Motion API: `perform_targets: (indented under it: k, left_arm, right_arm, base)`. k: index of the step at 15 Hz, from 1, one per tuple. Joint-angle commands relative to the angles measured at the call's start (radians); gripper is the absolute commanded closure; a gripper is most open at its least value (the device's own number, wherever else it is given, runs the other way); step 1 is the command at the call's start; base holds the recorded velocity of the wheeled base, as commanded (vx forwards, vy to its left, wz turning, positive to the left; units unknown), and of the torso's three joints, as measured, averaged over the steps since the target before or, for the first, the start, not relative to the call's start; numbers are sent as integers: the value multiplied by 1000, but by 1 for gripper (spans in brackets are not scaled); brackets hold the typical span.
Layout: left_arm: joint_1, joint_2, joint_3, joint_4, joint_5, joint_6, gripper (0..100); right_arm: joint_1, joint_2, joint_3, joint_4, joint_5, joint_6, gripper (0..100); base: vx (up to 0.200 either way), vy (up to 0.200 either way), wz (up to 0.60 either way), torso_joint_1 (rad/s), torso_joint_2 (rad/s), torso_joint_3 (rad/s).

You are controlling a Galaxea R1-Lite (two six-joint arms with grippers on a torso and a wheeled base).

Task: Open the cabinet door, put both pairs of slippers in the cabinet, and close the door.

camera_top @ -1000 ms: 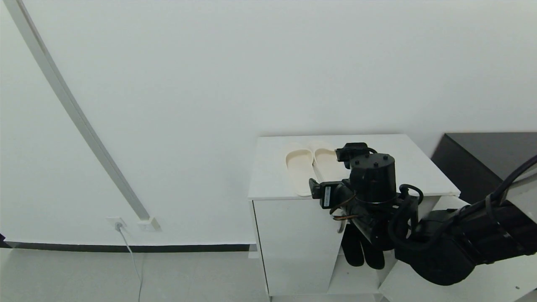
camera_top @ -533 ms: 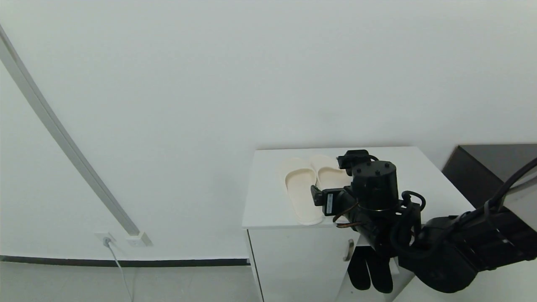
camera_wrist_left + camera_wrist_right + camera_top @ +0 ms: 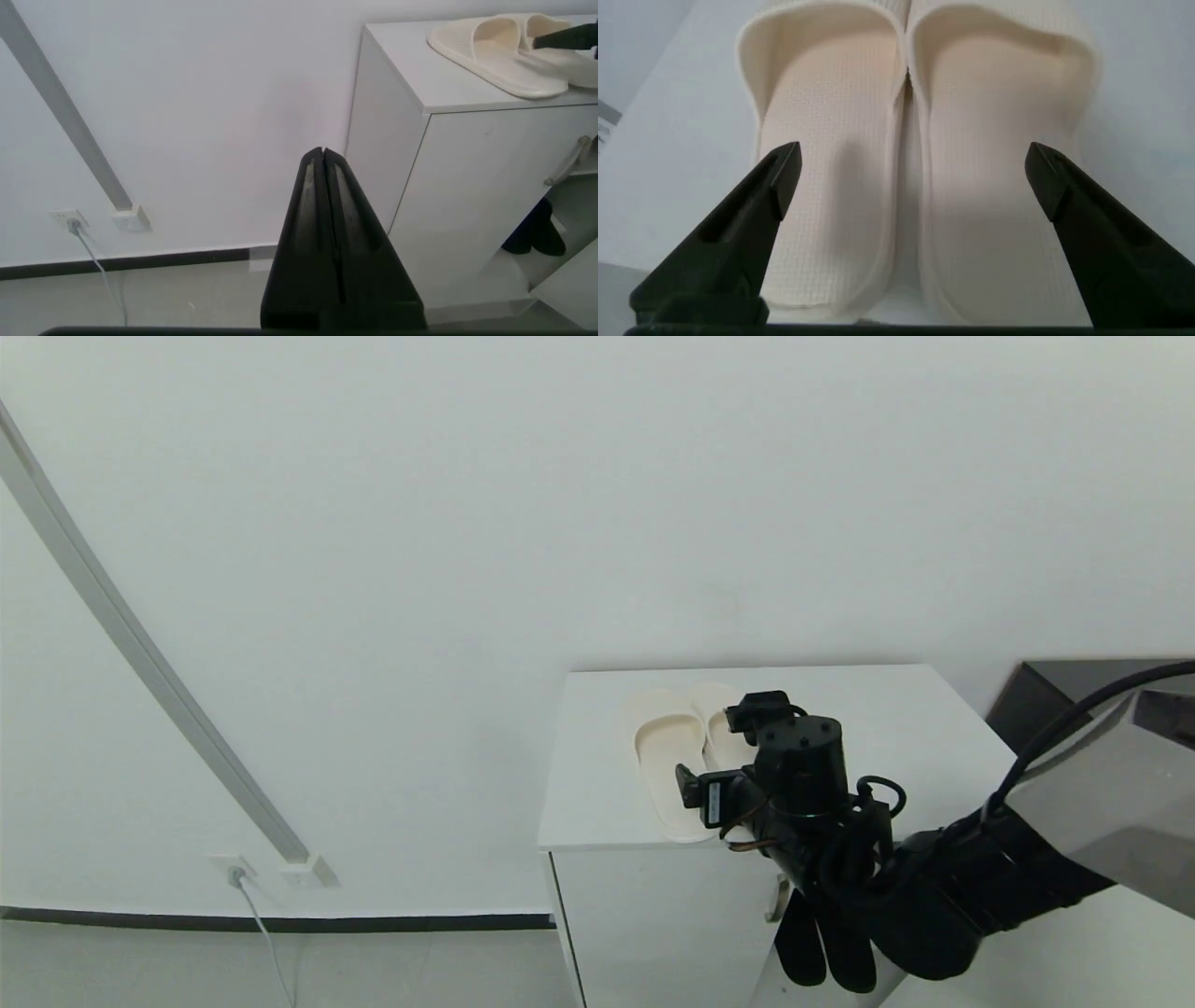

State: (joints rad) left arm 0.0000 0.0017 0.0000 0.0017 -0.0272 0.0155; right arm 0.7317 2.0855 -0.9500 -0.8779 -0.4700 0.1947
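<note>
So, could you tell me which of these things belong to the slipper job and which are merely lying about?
Job: cream slippers, black slippers, cabinet, right gripper.
Lying about: wall socket, cable, wall trunking, dark furniture.

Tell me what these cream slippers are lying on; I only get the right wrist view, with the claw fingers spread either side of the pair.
Observer: The cream slippers lie side by side on top of the white cabinet, near its front edge.
Operator: Is the other pair put away?
Observer: Yes. The black slippers stand inside the cabinet, in its open side.
Operator: And the other arm?
Observer: The left claw is shut with nothing in it, and it is held apart from the cabinet, off to its side.
</note>
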Motion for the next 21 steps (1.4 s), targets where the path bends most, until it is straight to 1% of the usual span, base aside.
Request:
perform_targets:
  k: [1,4,6,10,11,18,20,21]
  left_arm:
    - [0,0,0,0,0,0,100]
    - [0,0,0,0,1,-5,100]
    - [0,0,0,0,1,-6,100]
    - [0,0,0,0,1,-6,100]
    - [0,0,0,0,1,-6,100]
    - [0,0,0,0,1,-8,100]
    - [0,0,0,0,1,-6,100]
    - [0,0,0,0,1,-6,100]
  right_arm:
    - [-37,94,-81,-21,21,-26,0]
    - [-61,174,-210,-24,48,-84,0]
    - [-66,222,-291,-20,50,-90,0]
    - [-81,258,-389,33,51,-95,0]
    - [-83,258,-397,37,51,-95,100]
    - [-87,238,-386,34,51,-92,100]
    - [-86,168,-331,34,67,-92,100]
    - [-83,117,-283,34,96,-90,100]
  base:
    - [0,0,0,0,0,0]
    - [0,0,0,0,0,0]
    - [0,0,0,0,0,0]
    - [0,0,0,0,0,0]
    - [0,0,0,0,0,0]
    - [0,0,0,0,0,0]
    - [0,0,0,0,0,0]
    - [0,0,0,0,0,0]
